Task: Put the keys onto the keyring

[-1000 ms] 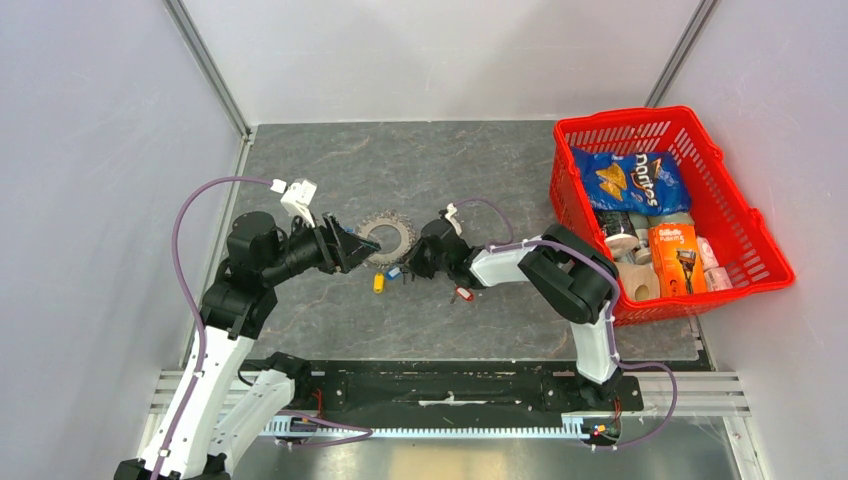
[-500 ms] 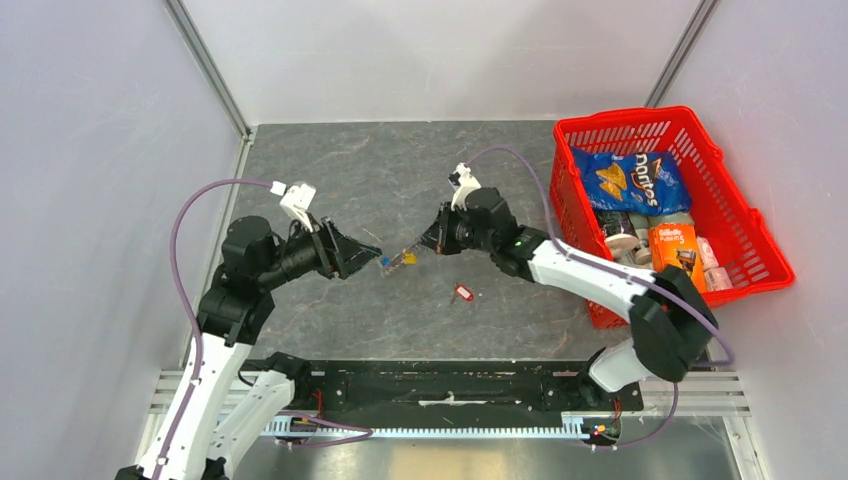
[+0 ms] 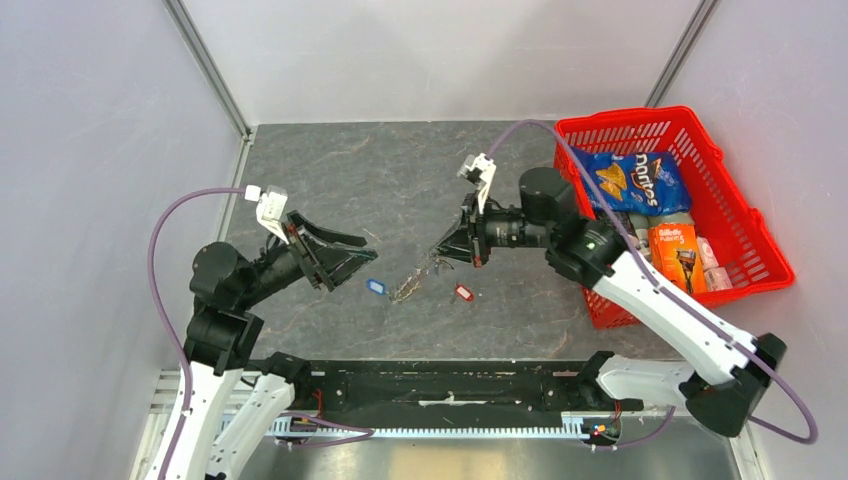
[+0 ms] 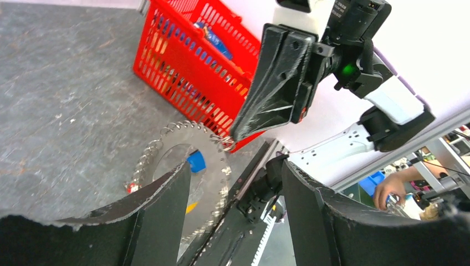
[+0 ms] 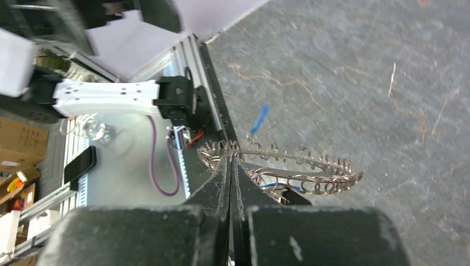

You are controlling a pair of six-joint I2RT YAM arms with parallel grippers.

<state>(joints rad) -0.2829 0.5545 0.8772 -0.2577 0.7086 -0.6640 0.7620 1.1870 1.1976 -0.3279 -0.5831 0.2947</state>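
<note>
The fingers [image 5: 215, 188] of the right gripper [image 3: 447, 254] are pressed together on the rim of the large flat grey metal keyring with a jagged, saw-like edge [image 3: 413, 280]. The keyring hangs tilted, clear of the grey stone-patterned table [image 3: 330, 170]. The left gripper [image 3: 358, 252] is spread wide and holds nothing, just left of the keyring. A blue-tagged silver key [image 3: 376, 287] is in the air at the keyring, and a red-tagged silver key [image 3: 463, 292] lies on the table.

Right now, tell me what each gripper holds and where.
The right gripper pinches the keyring by one spot on its jagged rim. The left gripper is open and holds nothing.
</note>
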